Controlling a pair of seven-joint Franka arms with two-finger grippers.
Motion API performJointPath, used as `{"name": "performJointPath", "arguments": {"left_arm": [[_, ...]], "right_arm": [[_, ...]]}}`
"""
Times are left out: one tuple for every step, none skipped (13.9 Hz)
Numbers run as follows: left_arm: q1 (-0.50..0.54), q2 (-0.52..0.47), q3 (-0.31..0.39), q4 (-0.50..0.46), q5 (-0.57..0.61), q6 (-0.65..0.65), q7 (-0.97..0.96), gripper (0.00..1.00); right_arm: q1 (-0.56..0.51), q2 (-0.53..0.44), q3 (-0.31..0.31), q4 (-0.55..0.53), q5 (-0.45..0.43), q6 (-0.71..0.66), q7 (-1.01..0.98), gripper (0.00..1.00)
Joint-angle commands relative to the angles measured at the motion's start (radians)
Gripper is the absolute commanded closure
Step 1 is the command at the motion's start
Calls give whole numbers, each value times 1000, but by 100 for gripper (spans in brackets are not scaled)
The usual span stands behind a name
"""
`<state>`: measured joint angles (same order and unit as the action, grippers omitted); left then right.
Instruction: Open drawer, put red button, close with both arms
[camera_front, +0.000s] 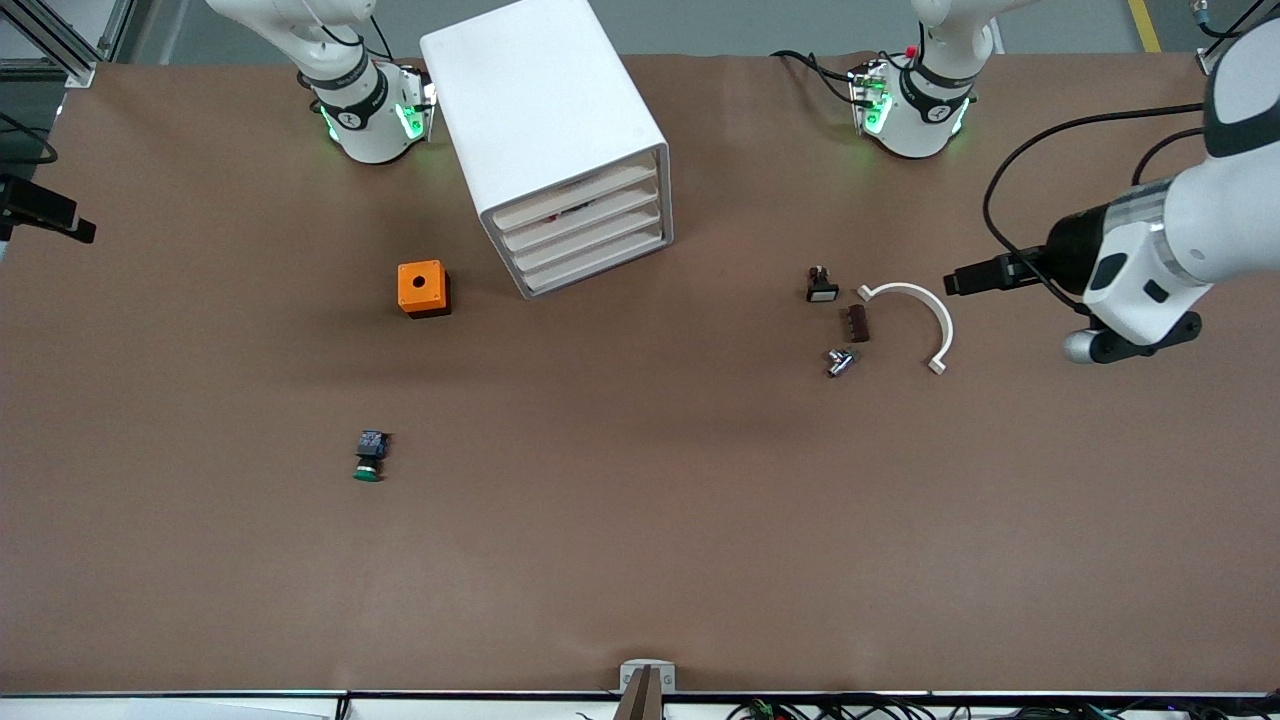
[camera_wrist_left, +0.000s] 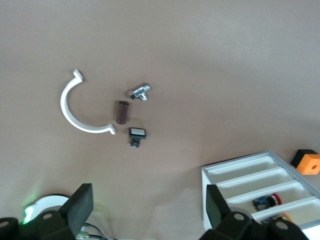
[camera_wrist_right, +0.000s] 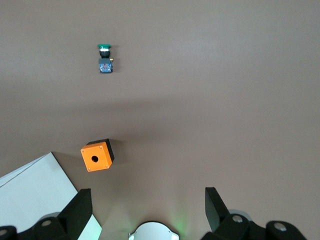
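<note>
Front view and left wrist view: the red button (camera_wrist_left: 266, 201) lies inside the white cabinet (camera_front: 540, 110), in one drawer (camera_wrist_left: 280, 193) of the four. Which level it is cannot be told. Its long axis runs roughly along the drawer's width, red cap toward the orange box (camera_front: 423, 288). No drawer appears to stick out of the cabinet, so the placing step is judged done and the closing done or nearly so. The cabinet front faces obliquely toward the front camera and the left arm's end of the table, so any last push would have to run into that face. The right tool (camera_wrist_right: 145, 202) hangs empty with fingers spread, over the table by its own base, the orange box and a cabinet corner near beneath it, making it the nearer tool. The left tool (camera_wrist_left: 147, 200), also spread and empty, hangs over the left arm's end of the table near a white curved clip (camera_front: 925, 310), well apart from the cabinet.
</note>
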<state>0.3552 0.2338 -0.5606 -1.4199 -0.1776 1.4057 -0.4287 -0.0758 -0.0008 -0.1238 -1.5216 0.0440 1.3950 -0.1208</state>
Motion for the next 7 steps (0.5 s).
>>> {"name": "performJointPath", "arguments": {"left_arm": [[14, -45, 1, -20, 99, -28, 146, 1], [46, -63, 2, -25, 130, -28, 235, 1], [91, -86, 2, -28, 138, -28, 311, 1], [146, -115, 1, -37, 136, -28, 388, 1], [180, -143, 1, -51, 136, -28, 451, 1], [191, -171, 2, -80, 136, -18, 482, 1], [202, -195, 2, -114, 135, 14, 484, 1]], "right_arm": [[-10, -33, 16, -25, 10, 36, -3, 0], [-7, -34, 18, -25, 5, 56, -5, 0], [-6, -39, 19, -25, 2, 65, -7, 0], [-6, -39, 19, -26, 1, 73, -7, 0], [-6, -39, 19, -26, -6, 76, -8, 0], [-6, -39, 19, -28, -19, 84, -26, 0], [-4, -39, 19, -28, -25, 87, -57, 0]]}}
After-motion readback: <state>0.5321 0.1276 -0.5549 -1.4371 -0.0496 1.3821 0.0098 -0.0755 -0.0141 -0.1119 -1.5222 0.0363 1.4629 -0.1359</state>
